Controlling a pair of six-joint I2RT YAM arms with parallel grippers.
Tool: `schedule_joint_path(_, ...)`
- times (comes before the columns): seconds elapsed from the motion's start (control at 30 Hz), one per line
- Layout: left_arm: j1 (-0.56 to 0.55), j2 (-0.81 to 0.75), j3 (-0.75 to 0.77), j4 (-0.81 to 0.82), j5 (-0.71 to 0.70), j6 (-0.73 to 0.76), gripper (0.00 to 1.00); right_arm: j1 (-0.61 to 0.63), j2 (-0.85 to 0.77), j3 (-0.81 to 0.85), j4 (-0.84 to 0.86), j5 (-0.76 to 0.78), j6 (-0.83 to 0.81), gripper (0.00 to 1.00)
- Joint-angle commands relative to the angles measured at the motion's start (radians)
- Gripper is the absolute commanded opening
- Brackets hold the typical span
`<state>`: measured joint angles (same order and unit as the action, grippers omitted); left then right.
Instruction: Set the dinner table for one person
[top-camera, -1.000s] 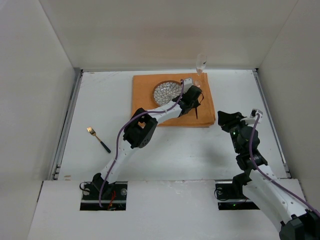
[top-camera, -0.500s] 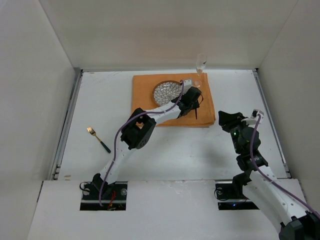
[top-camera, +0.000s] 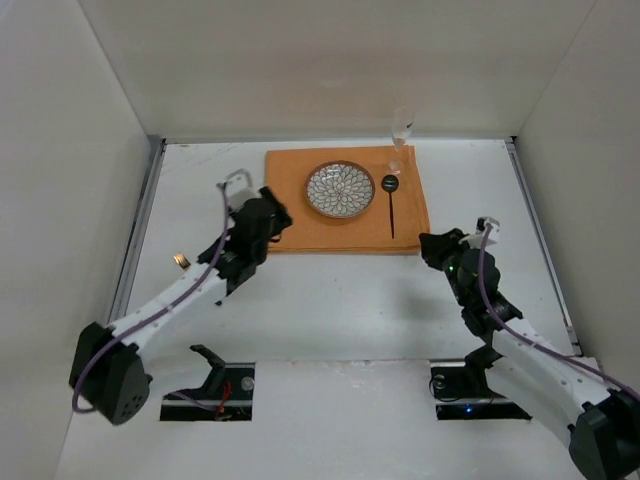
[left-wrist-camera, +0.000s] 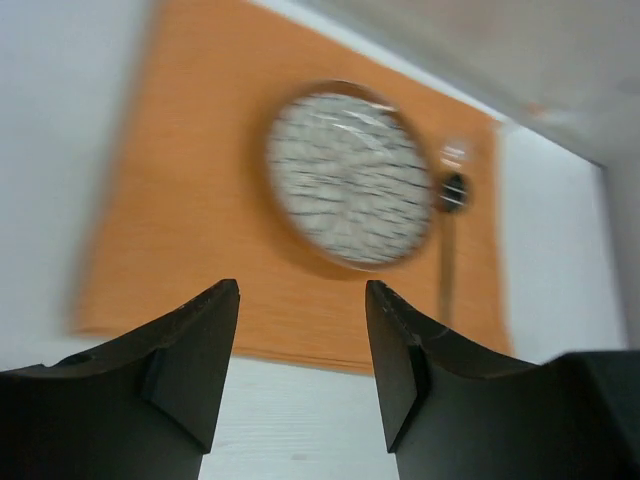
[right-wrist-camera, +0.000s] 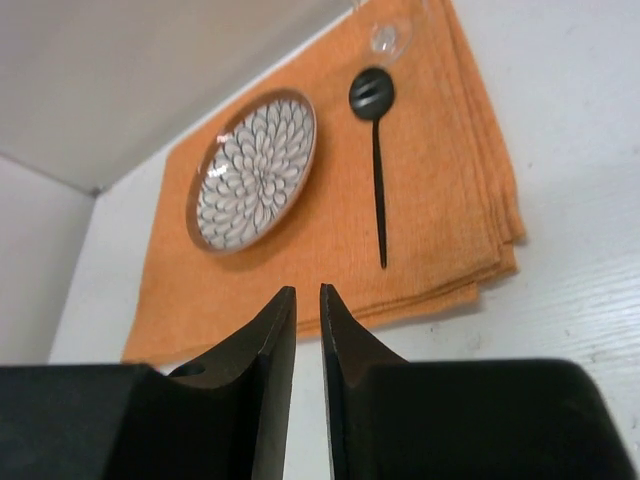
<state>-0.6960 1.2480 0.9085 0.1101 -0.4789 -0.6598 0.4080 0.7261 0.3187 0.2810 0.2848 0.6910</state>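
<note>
We see the large matte white rectangular surface (top-camera: 340, 300) spread beneath both arms, with an orange rectangular cloth (top-camera: 350, 232) at its twelve o'clock. Our left tool (left-wrist-camera: 300, 290) gapes wide at the cloth's nine o'clock. Our right tool (right-wrist-camera: 308, 292), at four o'clock, is pinched closed on nothing.

Soft even light fell from above, white bench (top-camera: 340, 300) bright without glare, faint shadow under the cloth's (right-wrist-camera: 440, 200) near edge, left wrist view was motion-blurred, plate (left-wrist-camera: 350, 180) streaked, right wrist view crisp.

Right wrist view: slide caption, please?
Right gripper faces the orange cloth holding a patterned plate, black spoon and glass.
</note>
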Motion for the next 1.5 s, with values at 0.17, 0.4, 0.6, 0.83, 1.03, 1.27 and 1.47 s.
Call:
schedule_joint_path(0.17, 0.371, -0.413, -0.327, -0.593, -0.077, -0.116, 0.54, 0.081, 0.021, 0.059, 0.087, 0.039, -0.051, 0.27)
schedule_joint_path(0.4, 0.509, -0.354, -0.411, -0.626, -0.032, -0.212, 0.51, 0.081, 0.025, 0.066, 0.073, 0.031, -0.062, 0.30)
schedule_joint_path(0.6, 0.546, -0.246, -0.451, -0.489, 0.014, -0.192, 0.42, 0.087, 0.039, 0.079, 0.066, 0.028, -0.074, 0.32)
schedule_joint_path(0.83, 0.574, -0.180, -0.474, -0.428, 0.033, -0.172, 0.35, 0.102, 0.027, 0.083, 0.061, 0.022, -0.082, 0.33)
schedule_joint_path(1.03, 0.625, -0.177, -0.502, -0.400, 0.043, -0.167, 0.33, 0.102, 0.018, 0.082, 0.060, 0.027, -0.082, 0.33)
schedule_joint_path(1.27, 0.654, -0.084, -0.537, -0.285, 0.095, -0.146, 0.16, 0.102, 0.009, 0.076, 0.060, 0.034, -0.084, 0.33)
schedule_joint_path(1.47, 0.660, -0.203, -0.545, -0.276, 0.125, -0.118, 0.01, 0.097, 0.009, 0.076, 0.058, 0.028, -0.082, 0.33)
